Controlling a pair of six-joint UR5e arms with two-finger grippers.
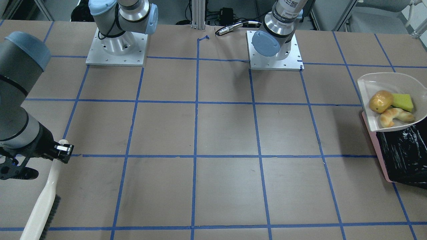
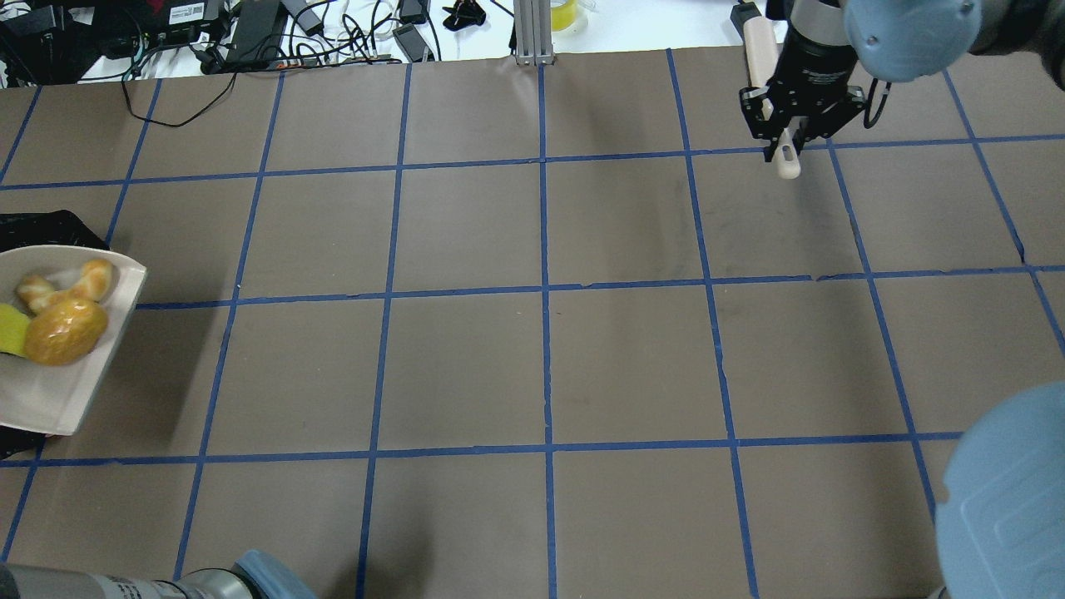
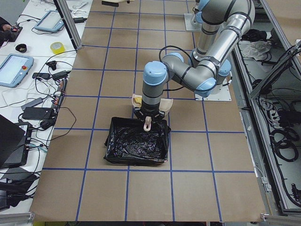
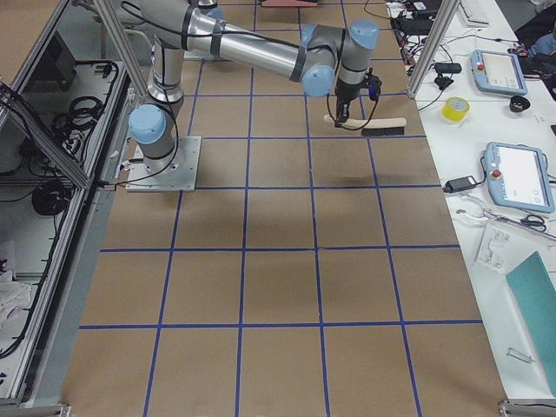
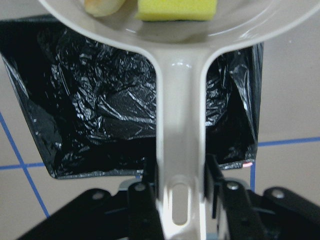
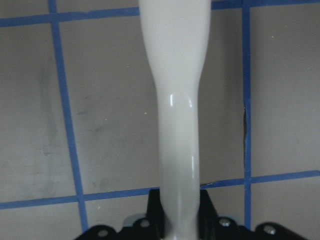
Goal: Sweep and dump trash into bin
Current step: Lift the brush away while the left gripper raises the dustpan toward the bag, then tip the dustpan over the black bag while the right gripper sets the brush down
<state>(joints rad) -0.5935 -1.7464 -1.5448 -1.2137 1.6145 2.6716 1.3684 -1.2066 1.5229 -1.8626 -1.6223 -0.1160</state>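
Trash (image 1: 380, 102) all in the beige dustpan (image 1: 367, 87) at the right edge of the front-facing view: potato-like lump (image 1: 383, 98) touching the green-and-yellow sponge piece (image 1: 403, 102), croissant (image 1: 392, 117) just below both. Dustpan overlapping the upper end of the pink-sided bin (image 1: 407, 156). Left gripper (image 5: 180, 186) clenched on the dustpan's handle, one finger on each side, with the crinkled black bag (image 5: 100, 110) spread beneath in the left wrist view. Right gripper (image 1: 64, 150) at the left edge of the front-facing view, grasping the beige brush (image 1: 41, 206) by its handle end. Brush running down to the lower left corner, dark bristles along its right side. Cannot tell whether the bristles touch the table (image 1: 213, 133). Brush and dustpan well apart.
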